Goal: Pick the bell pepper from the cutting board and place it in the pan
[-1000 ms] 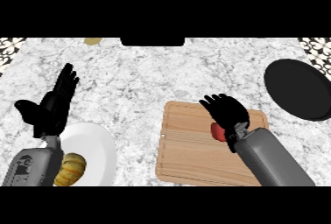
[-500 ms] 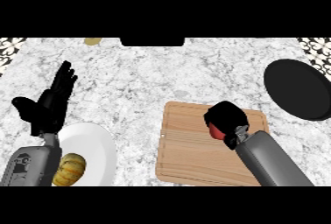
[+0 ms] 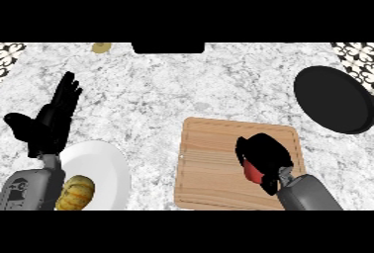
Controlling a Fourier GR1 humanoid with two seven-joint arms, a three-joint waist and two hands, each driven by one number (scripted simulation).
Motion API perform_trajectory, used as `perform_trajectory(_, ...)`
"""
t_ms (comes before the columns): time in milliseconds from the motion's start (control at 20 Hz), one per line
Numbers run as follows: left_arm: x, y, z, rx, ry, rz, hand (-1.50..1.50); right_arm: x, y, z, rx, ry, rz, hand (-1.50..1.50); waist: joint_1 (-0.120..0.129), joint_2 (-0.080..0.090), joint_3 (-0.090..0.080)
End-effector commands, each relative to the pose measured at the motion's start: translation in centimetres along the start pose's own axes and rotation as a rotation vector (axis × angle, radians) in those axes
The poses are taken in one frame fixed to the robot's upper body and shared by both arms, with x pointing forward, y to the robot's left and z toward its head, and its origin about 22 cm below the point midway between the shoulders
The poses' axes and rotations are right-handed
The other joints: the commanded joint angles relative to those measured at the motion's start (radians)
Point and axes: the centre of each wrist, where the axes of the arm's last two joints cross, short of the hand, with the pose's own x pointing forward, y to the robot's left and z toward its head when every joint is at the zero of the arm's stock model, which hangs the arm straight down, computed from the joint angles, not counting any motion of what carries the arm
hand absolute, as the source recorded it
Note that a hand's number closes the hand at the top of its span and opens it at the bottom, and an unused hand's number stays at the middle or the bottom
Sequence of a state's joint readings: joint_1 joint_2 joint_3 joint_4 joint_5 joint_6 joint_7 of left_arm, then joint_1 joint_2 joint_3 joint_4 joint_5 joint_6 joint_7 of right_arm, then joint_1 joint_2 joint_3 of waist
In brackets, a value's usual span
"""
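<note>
While I watched from the head view, the right hand (image 3: pixel 264 157) sat low on the wooden cutting board (image 3: pixel 211 168), its black fingers curled down around the red bell pepper (image 3: pixel 254 172). Only a small red sliver of the pepper showed under the palm, at the hand's lower left side; the rest was hidden by the fingers. I could not tell whether the pepper still touched the board or had left it. The grey right forearm came in from the lower right edge, crossing the board's near right corner.

The black pan (image 3: pixel 332 99) lay at the far right of the marble counter (image 3: pixel 182 84), well apart from the board and beyond its upper right corner. It held nothing that I could see.

On the other side, the left hand (image 3: pixel 45 126) rested open at the left edge, fingers straight and pointing up and away, thumb spread out to the left. It held nothing. Just beside its wrist sat a white plate (image 3: pixel 102 163), and on the plate's near part lay a yellow-orange, ribbed vegetable (image 3: pixel 76 192) (possibly a small squash, though I could not be sure). A small yellowish item (image 3: pixel 101 47) sat at the counter's far edge, too small to identify.
</note>
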State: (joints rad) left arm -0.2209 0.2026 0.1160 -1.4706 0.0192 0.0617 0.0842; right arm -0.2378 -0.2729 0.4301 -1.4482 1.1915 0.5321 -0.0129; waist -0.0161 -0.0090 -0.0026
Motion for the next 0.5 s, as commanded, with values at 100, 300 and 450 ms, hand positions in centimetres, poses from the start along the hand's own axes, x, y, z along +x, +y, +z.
perform_trajectory(100, 0.1, 0.5, 0.6, 0.023, 0.002, 0.005, 0.00, -0.4, 5.3, 7.1, -0.097, -0.026, -0.199, 1.50, -0.019, 0.001, 0.003)
perform_trajectory(300, -0.5, 1.3, 0.8, 0.014, 0.003, -0.002, 0.00, 1.4, 1.9, 10.3, -0.423, -0.004, -0.185, 1.50, -0.024, -0.002, 0.002)
perform_trajectory(450, 0.3, -0.4, 0.2, 0.023, 0.004, 0.001, 0.00, 0.3, 1.2, 12.7, -0.590, -0.005, -0.206, 1.50, -0.021, 0.002, 0.003)
